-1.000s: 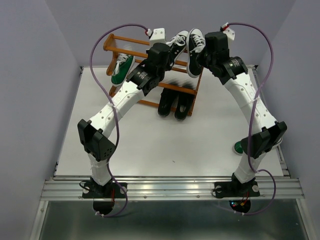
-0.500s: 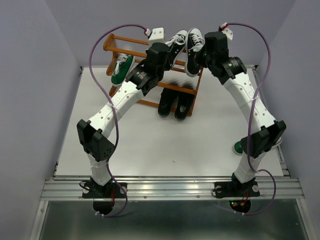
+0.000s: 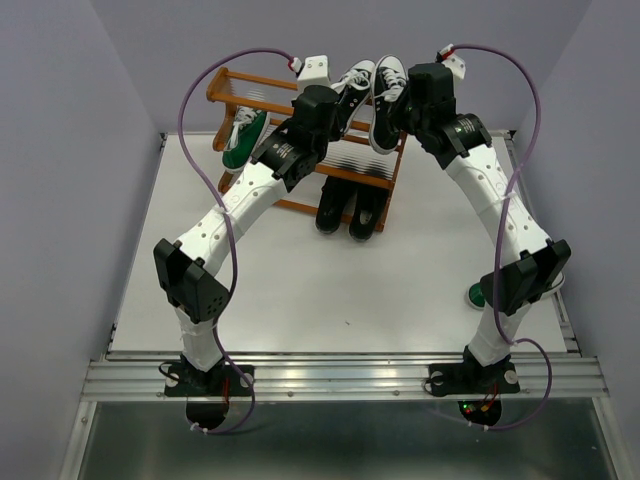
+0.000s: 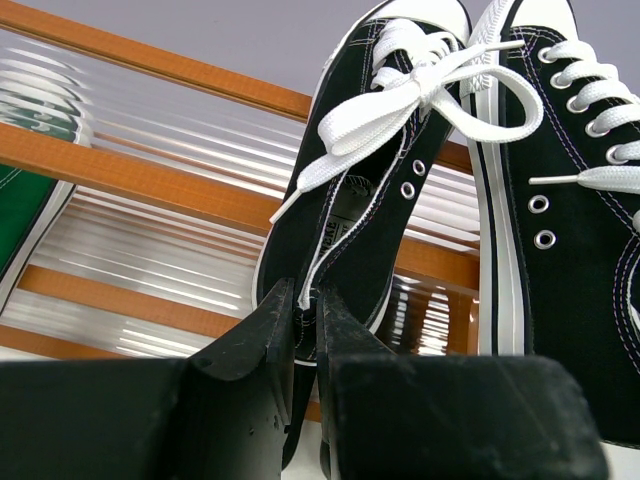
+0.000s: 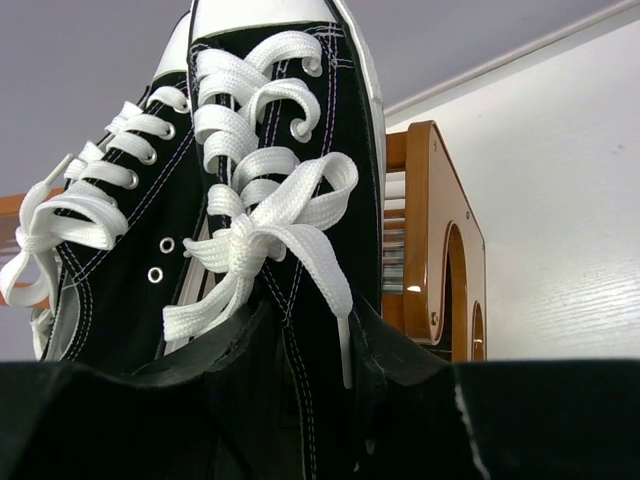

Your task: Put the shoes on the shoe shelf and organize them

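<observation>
The shoe shelf [image 3: 228, 92] stands at the back of the table. Two black sneakers with white laces rest side by side on its top tier. My left gripper [image 4: 307, 300] is shut on the heel rim of the left sneaker [image 4: 375, 150]. My right gripper [image 5: 315, 330] is open, its jaws apart on either side of the heel of the right sneaker [image 5: 300, 150]. From above, both grippers [image 3: 335, 105] [image 3: 402, 108] sit at the sneakers' heels. A green sneaker [image 3: 243, 138] lies at the shelf's left end. Two plain black shoes [image 3: 348, 208] stand at the lower tier.
A second green shoe [image 3: 477, 296] lies on the table at the right, mostly hidden behind my right arm's elbow. The shelf's wooden side panel [image 5: 432, 220] is just right of the right sneaker. Purple cables loop over both arms.
The right sneaker shifted slightly left onto the top tier, then my right gripper's jaws spread apart from it. My left gripper has stayed shut on its sneaker.
</observation>
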Controlling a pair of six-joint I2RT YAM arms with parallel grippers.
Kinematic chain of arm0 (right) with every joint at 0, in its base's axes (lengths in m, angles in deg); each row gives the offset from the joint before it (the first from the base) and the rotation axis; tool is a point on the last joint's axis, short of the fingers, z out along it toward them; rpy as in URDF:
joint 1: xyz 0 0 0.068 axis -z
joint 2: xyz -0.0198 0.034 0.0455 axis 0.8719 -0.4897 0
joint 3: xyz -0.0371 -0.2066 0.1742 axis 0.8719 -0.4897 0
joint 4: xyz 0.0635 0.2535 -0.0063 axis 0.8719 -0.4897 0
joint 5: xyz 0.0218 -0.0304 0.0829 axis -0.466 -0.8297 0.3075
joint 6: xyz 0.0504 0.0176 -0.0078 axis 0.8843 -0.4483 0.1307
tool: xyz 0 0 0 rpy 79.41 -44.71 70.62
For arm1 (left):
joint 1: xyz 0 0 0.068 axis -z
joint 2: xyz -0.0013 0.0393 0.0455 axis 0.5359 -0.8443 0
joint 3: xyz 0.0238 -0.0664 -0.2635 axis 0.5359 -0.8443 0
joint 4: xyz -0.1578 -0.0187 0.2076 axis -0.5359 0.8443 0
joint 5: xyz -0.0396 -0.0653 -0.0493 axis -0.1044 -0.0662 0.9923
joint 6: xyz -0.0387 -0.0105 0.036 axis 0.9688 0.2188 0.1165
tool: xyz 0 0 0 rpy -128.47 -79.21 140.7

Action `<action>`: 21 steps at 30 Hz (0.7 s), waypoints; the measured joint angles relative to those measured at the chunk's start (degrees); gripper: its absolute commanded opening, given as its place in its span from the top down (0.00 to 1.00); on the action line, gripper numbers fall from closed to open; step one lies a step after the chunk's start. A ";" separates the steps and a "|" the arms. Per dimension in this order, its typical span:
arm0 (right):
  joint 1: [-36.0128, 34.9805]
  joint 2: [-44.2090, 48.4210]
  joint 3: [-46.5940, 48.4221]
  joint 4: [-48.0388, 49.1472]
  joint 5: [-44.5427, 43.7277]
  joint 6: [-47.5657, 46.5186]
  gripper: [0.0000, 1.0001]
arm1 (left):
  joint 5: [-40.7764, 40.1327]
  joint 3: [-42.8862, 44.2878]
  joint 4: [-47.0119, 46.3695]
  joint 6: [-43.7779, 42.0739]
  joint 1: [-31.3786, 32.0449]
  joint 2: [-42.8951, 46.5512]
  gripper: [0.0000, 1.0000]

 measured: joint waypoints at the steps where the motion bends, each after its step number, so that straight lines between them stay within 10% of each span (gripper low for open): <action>1: 0.00 0.00 -0.07 0.00 -0.22 -0.04 0.63 | 0.02 0.00 0.00 0.00 0.00 0.00 1.00; 12: 0.37 -0.07 -0.92 0.17 -0.57 -0.17 0.65 | -0.02 0.00 0.00 0.00 0.00 0.00 1.00; 18: 0.61 -0.44 -1.18 0.55 -0.33 -0.04 0.99 | -0.07 0.00 0.00 0.00 0.00 0.00 1.00; 21: 0.81 -0.44 -1.49 0.59 -0.48 0.24 0.99 | -0.22 0.00 -0.04 0.00 0.00 0.00 1.00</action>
